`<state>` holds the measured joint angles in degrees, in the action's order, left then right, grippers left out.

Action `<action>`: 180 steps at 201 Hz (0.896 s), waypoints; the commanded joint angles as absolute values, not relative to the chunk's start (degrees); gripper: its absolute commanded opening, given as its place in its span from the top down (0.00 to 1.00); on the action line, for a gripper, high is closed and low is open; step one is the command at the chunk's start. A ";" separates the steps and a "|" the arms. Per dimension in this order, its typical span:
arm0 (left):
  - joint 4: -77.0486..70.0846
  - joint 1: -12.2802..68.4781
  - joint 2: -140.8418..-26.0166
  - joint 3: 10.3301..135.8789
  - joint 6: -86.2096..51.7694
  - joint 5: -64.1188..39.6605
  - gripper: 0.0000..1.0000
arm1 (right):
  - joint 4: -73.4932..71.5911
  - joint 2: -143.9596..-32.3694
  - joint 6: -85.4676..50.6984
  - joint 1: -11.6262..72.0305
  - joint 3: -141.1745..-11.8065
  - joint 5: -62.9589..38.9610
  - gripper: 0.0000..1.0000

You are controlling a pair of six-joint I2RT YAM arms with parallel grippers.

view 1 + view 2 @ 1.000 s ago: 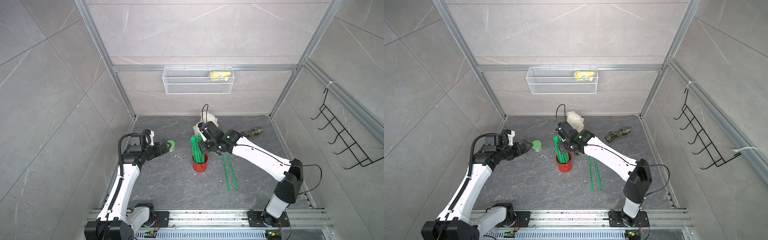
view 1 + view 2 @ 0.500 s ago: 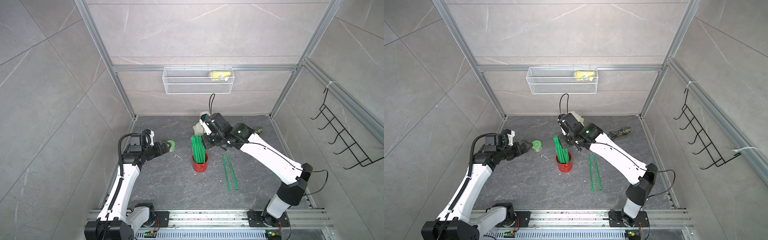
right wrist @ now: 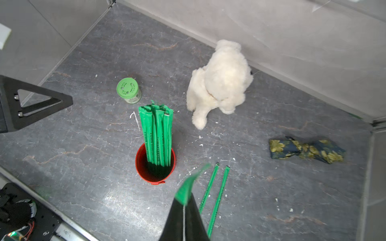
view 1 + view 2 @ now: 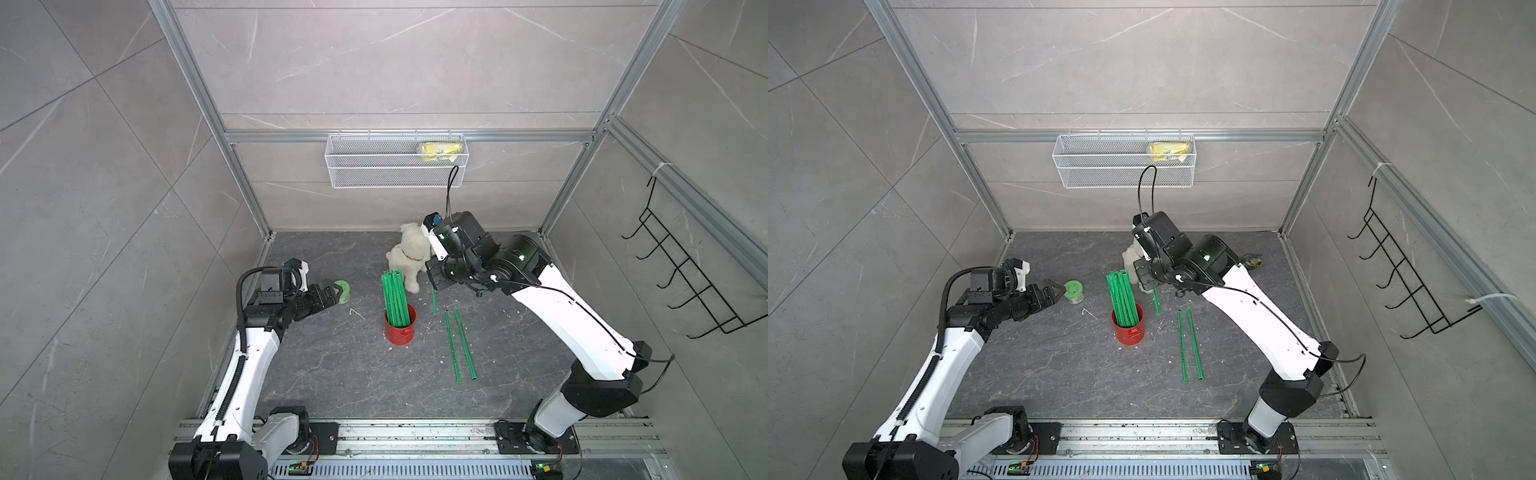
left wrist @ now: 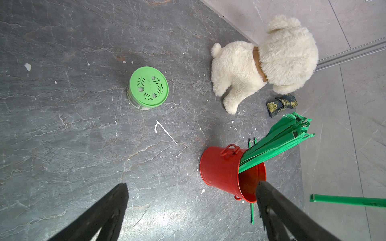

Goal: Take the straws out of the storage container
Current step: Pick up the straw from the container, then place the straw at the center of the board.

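Pinching one straw [image 3: 189, 185], my right gripper [image 3: 183, 203] has its jaws pressed together on it, and it hangs just beside the storage container [image 4: 400, 332]. The other straws [image 4: 395, 297] stand bundled in that red can near the tabletop's [image 4: 332, 374] middle. Two loose straws [image 4: 459, 345] lie flat between the can and the right edge. My left gripper [image 5: 192, 184] gapes wide, holding nothing.

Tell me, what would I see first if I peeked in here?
A bunch of long bright-green straws standing in a small red metal can in the middle. Just behind it sits a fluffy white toy dog, and two more green straws lie flat beside the can.
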<state>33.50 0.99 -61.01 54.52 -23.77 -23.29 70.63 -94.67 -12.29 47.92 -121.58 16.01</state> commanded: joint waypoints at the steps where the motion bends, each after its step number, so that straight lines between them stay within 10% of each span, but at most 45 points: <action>1: 34.23 1.01 -59.97 56.98 -22.50 -25.49 0.00 | 76.31 -92.14 -10.32 46.31 -124.66 20.01 0.93; 180: 34.13 1.05 -60.53 56.98 -22.55 -25.86 0.00 | 66.41 -82.88 -11.47 20.03 -90.21 4.10 0.94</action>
